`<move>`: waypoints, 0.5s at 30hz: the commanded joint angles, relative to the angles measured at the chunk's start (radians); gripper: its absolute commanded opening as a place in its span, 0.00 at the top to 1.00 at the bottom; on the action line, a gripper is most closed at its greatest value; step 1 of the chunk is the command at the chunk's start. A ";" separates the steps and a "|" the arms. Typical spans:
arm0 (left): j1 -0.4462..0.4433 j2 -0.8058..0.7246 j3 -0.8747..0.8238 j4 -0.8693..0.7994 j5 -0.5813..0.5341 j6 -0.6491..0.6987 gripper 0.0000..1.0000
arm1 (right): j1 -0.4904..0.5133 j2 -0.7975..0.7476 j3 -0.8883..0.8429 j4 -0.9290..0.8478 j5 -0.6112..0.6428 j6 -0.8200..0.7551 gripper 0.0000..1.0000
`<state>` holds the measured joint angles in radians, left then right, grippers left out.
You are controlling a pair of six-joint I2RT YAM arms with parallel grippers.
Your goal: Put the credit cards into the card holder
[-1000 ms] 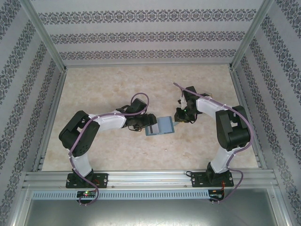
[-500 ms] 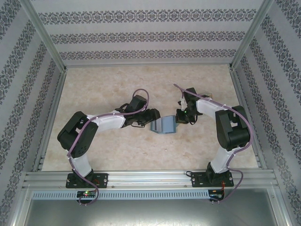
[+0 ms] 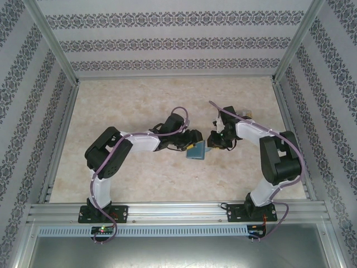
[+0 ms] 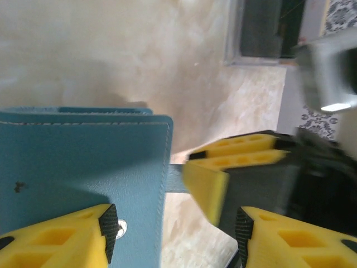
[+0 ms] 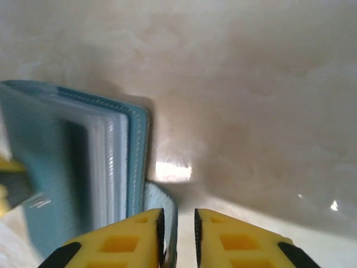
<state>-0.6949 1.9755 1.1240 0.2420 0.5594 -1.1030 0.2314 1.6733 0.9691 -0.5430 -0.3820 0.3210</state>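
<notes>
Near the middle of the table (image 3: 128, 95), between the two wrists, the card holder (image 3: 196, 151) is sitting half folded and raised on edge rather than lying flat.

I am watching the left gripper (image 4: 175, 229) with its fingers standing wide apart. The teal cover is resting against one of them but is not being clamped. The right gripper (image 5: 177, 223) is showing its fingers close together with the holder's closing tab (image 5: 164, 195) in the narrow gap. I cannot tell whether they are truly pinching it.

That is what is worrying me. If the tab is only loosely caught, the holder is going to flop shut or slide off the left finger, closing the pockets. The two grippers are also working very close together, so a small misjudged approach is risking a knock.

From the right wrist I am getting the open edge, with pale sleeves (image 5: 109, 162) fanned inside. Whether cards are sitting in them I cannot tell. From the left wrist I am getting the outer cover, its snap stud (image 4: 120, 226) and the other arm's yellow finger (image 4: 223, 167) nearby.
</notes>
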 commanded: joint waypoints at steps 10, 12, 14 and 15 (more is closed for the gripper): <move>-0.017 0.016 0.010 0.007 0.017 -0.014 0.38 | -0.039 -0.077 -0.047 -0.028 -0.062 0.016 0.77; -0.017 0.014 0.008 0.005 0.016 -0.012 0.38 | -0.038 -0.079 -0.049 -0.028 -0.068 0.017 0.80; -0.017 0.013 0.005 0.008 0.011 -0.016 0.38 | -0.039 -0.082 -0.049 -0.034 -0.072 0.016 0.83; -0.017 0.013 0.004 0.008 0.010 -0.016 0.38 | -0.038 -0.084 -0.050 -0.035 -0.071 0.016 0.84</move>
<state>-0.6994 1.9919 1.1290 0.2710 0.5755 -1.1271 0.1921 1.5993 0.9310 -0.5571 -0.4297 0.3378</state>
